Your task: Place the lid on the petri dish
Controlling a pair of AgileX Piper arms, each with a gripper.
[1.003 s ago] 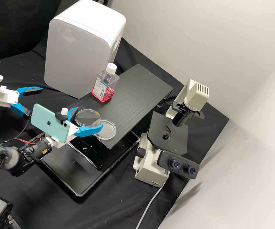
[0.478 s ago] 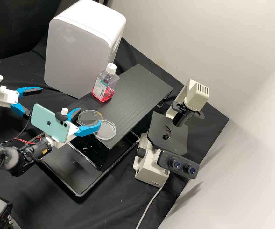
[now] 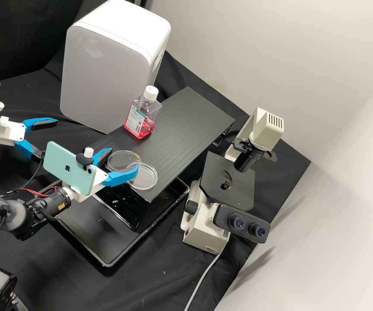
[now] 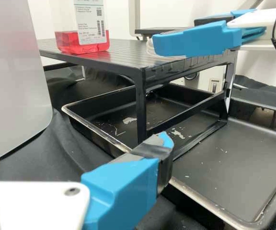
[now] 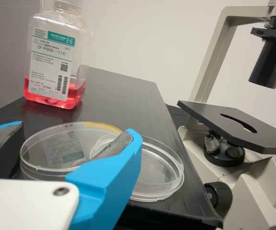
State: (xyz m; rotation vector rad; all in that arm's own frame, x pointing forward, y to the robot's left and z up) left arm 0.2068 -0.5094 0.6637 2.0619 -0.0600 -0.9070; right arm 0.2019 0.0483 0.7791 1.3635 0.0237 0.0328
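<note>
The left gripper [image 3: 47, 139] hangs at 9 o'clock of the bench, well apart from the black ribbed raised shelf [image 3: 186, 121]. Its blue fingers are spread wide with nothing between them, and it sits just as it did a second ago. At 4 o'clock of it is the right gripper [image 3: 123, 161], with a mint-green phone [image 3: 67, 166] mounted on its wrist. Its fingers are drawn in on the rim of the clear round plastic lid [image 3: 118, 158], one on either side. Since a second ago this gripper has crept a little toward 3 o'clock and carried the lid with it. Then the lid lay on the shelf with its edge about touching the dish; now its 4 o'clock edge rides over the rim of the clear shallow round petri dish [image 3: 146, 177], which rests unmoved at the shelf's near corner. The lid covers only part of the dish. A clear square bottle of pink-red liquid with a white cap [image 3: 141, 114] stands on the shelf at 1 o'clock of the lid. A white rounded box [image 3: 109, 65] stands at 12 o'clock and a cream microscope [image 3: 229, 190] at 4 o'clock, off the shelf
</note>
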